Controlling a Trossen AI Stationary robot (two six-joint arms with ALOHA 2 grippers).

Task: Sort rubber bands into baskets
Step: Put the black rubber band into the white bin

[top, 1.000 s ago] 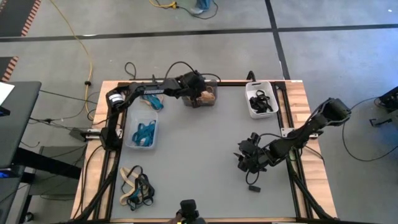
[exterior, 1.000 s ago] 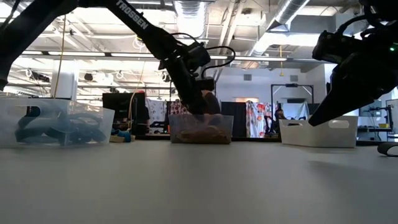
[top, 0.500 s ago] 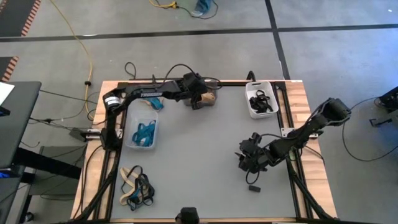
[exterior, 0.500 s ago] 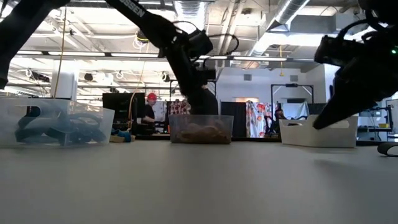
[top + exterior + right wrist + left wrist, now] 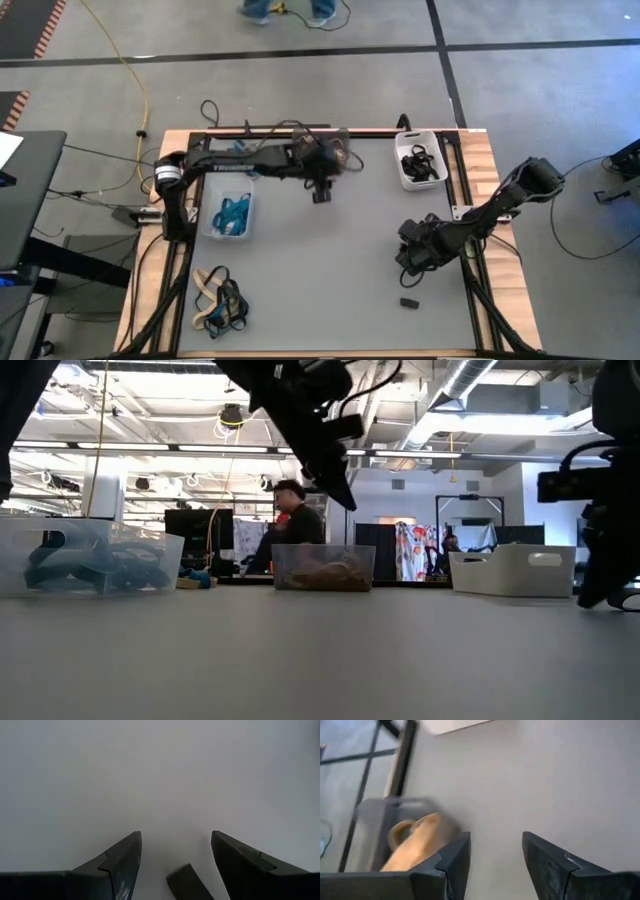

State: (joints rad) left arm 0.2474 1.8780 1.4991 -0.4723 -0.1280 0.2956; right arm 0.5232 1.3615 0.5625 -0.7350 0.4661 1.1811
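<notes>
Three baskets (image 5: 226, 213) ring the mat; loose bands (image 5: 220, 300) lie apart.

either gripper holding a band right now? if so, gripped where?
Nothing held. Left gripper is open and empty beside the tan-band basket; right gripper is open above a small black piece on the table.

Two dark arms here, matte black from base to tip. The left arm (image 5: 240, 160) shows a pale ring at its shoulder joint and blocky links, black cables looping off it. The right arm (image 5: 500, 205) is the same black, with a rounded elbow housing. Each hand's fingers (image 5: 120, 862) are dark wedges, smooth and angular, tapering to points.
</notes>
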